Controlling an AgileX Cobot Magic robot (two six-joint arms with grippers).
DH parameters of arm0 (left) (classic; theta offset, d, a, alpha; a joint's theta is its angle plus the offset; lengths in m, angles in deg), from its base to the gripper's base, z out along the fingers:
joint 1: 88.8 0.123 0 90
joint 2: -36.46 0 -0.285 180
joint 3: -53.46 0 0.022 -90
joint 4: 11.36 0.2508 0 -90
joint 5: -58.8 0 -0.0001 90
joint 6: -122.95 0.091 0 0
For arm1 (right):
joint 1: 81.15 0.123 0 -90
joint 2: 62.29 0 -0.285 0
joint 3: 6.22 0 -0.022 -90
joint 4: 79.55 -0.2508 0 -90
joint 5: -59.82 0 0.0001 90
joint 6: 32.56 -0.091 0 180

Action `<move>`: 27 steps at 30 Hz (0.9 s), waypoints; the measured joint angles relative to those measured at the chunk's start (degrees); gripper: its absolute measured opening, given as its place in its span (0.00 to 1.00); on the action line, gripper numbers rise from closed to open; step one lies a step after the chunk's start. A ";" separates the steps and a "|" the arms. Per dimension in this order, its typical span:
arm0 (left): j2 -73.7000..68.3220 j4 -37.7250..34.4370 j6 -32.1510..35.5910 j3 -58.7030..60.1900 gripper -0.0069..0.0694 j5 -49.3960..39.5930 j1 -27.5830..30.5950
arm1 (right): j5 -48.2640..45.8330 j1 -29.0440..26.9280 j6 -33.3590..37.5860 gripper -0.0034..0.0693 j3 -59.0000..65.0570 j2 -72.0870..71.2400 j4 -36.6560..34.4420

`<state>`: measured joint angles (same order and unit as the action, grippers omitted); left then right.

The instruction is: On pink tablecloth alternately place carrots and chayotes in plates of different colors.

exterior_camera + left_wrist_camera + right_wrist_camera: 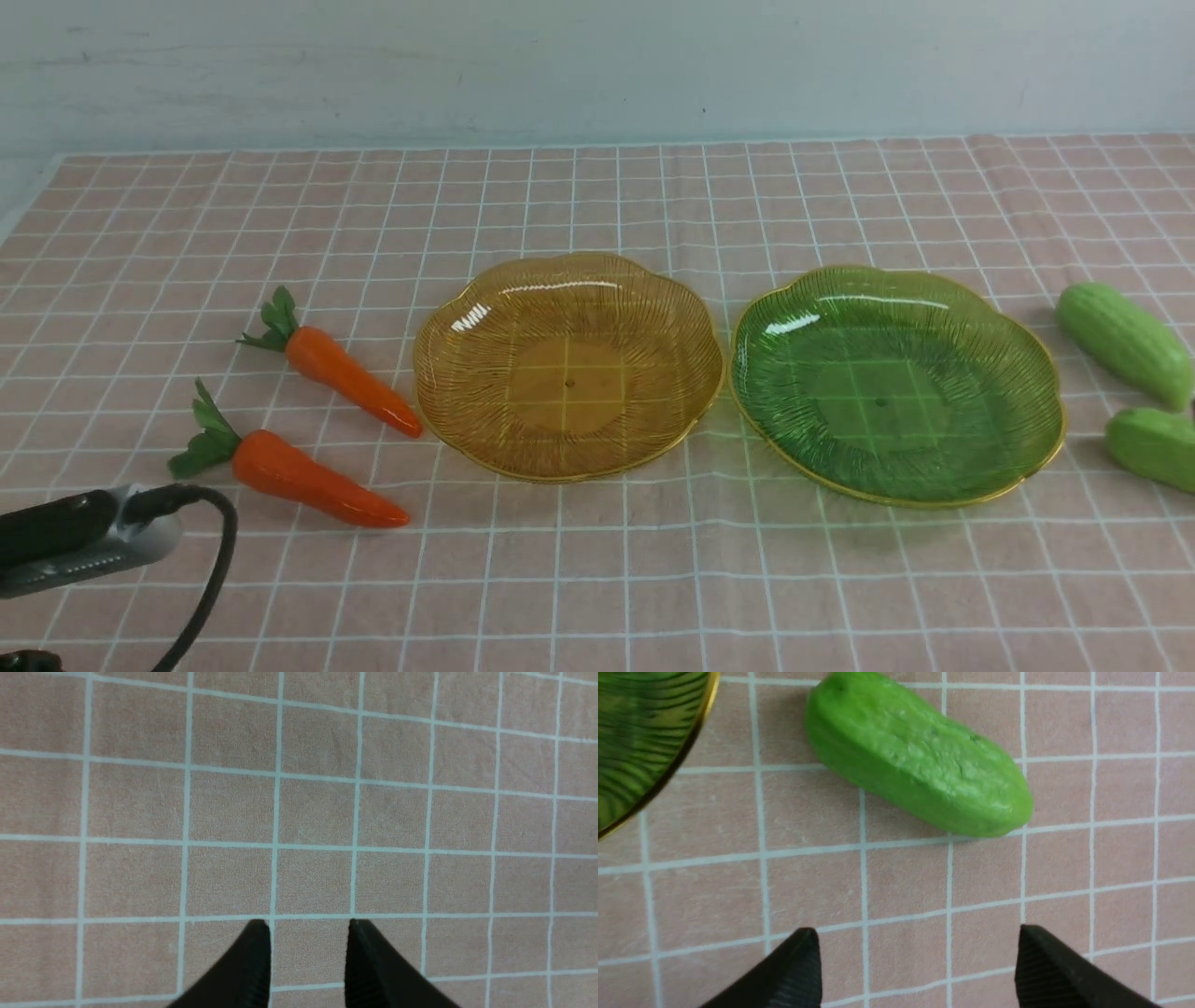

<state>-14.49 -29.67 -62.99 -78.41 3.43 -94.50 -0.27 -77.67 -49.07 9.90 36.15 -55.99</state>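
The translucent amber-yellow plate [467,392] and green plate [1008,392] lay empty on the pink gridded tablecloth [597,579]; glossy orange carrots [350,378] sat at 9 o'clock, smooth green chayotes [1125,343] at 3 o'clock, none placed. The left claw [308,926] stood slightly parted, the right claw [916,931] wide open, both empty.

Pink tablecloth [597,579] with a white grid lies flat, with the amber plate [568,366] left of the green plate [896,383]; both are ribbed, gold-rimmed and empty, rims nearly touching. Two glossy orange carrots lie left of the amber plate, far carrot [350,378] and near carrot [313,485], roughly parallel, leafy tops far-left, the far one's tip just beside the rim. Two light green chayotes lie right of the green plate, far chayote [1125,343] and near chayote [1158,448], the near one cut off by the frame edge.
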 joint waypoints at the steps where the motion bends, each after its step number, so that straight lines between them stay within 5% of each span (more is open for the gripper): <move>1: 0.00 0.00 0.07 0.00 0.38 0.16 0.00 | 0.00 0.00 0.25 0.77 -1.62 2.83 2.19; 9: 0.00 0.00 0.30 0.00 0.38 0.39 0.00 | -1.31 0.00 1.07 0.80 -9.97 15.90 9.36; 21: 0.00 0.00 0.42 0.00 0.38 0.39 0.00 | -5.68 0.00 5.63 0.80 -18.27 28.06 10.54; 27: 0.00 0.00 0.42 0.00 0.38 0.39 0.00 | -7.71 0.00 7.97 0.64 -19.18 28.46 9.65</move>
<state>-14.49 -29.67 -62.57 -78.41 3.82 -94.50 -7.98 -77.67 -41.11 -9.28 64.61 -46.34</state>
